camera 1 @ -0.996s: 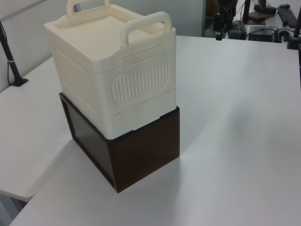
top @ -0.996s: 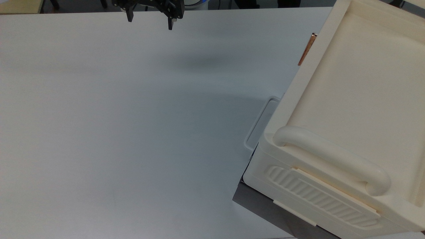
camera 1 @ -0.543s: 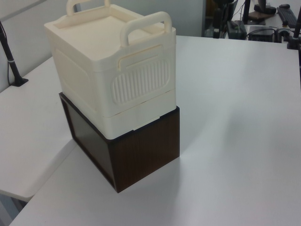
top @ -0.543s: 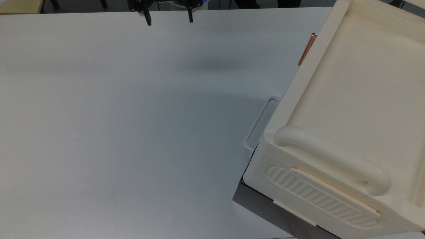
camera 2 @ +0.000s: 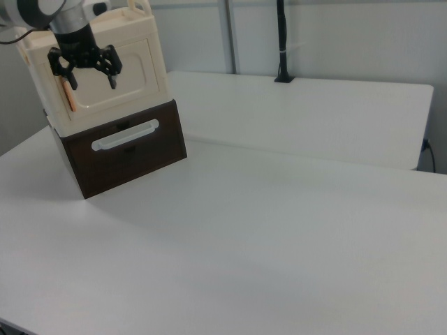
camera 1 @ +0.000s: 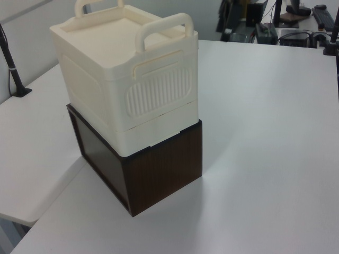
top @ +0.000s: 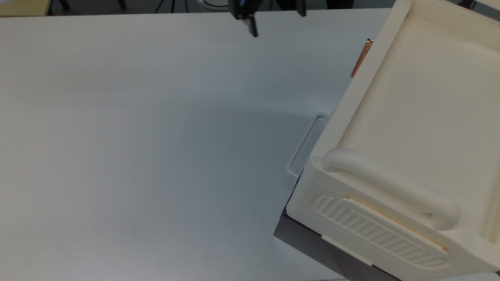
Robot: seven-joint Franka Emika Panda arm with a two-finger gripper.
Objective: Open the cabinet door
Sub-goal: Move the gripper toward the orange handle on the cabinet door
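Cabinet door (camera 2: 112,73): shut, copper handle (camera 2: 68,93) untouched
My fingers (camera 2: 110,78): apart, hanging before the door
Tabletop (camera 2: 265,230): white

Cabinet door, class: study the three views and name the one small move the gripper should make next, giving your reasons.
Probably carry the open gripper toward the copper handle at the right view's left end of the cabinet door. The door looks shut, flush in the cabinet, and in the top view the gripper is apart from the handle, holding nothing.
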